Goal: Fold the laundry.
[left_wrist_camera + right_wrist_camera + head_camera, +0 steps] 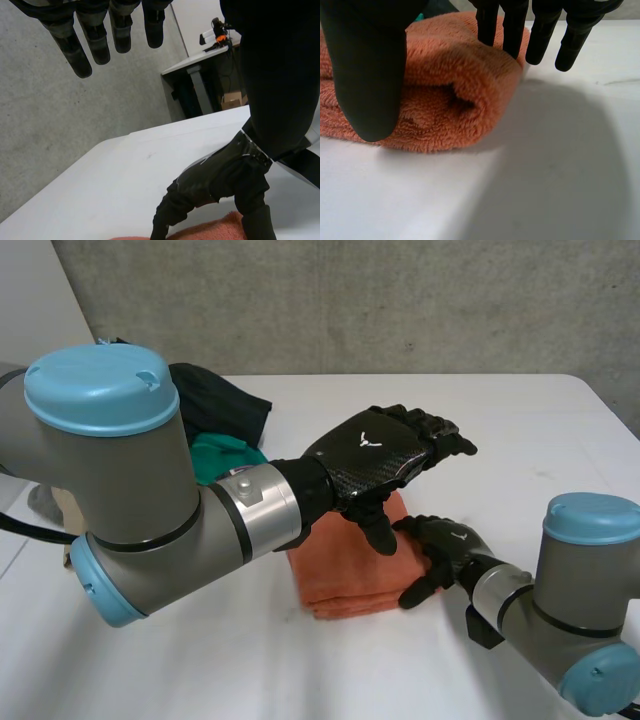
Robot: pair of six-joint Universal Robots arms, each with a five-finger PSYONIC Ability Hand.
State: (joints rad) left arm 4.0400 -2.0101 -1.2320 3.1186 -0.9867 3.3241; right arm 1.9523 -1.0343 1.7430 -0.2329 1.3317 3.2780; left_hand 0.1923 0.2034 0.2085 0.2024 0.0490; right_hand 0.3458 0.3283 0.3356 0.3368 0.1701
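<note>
Orange terry towel (350,570) lies folded into a thick, layered block about mid-way across the white table (520,430), its looped end turned toward the right hand (450,545). Left hand (385,455) hovers above the towel, fingers (82,50) straight and holding nothing. In the right wrist view the right hand's fingers (512,30) are straight and lie on or just over the top of the looped end, with the thumb (367,75) down beside the near face. It looks relaxed and bracketing rather than pinching, and I see no cloth gathered between them.

Risks, as judged:
1. A sideways push on that end would slide the whole block or spring the top layer open, since nothing pins the other end.
2. The left thumb hangs down just beside the right fingers over the same edge, so a descent by either hand could knock them together.
3. The left forearm hides the towel's far-left part in the head view, so slippage there would go unnoticed.

Room: bare table lies to the right of the towel and beyond it, well clear of the far and right edges. Behind the left arm, a dark cloth (225,400) and a green cloth (225,455) sit heaped near the towel's far-left side. Any shove that way risks tangling the towel with the heap.
</note>
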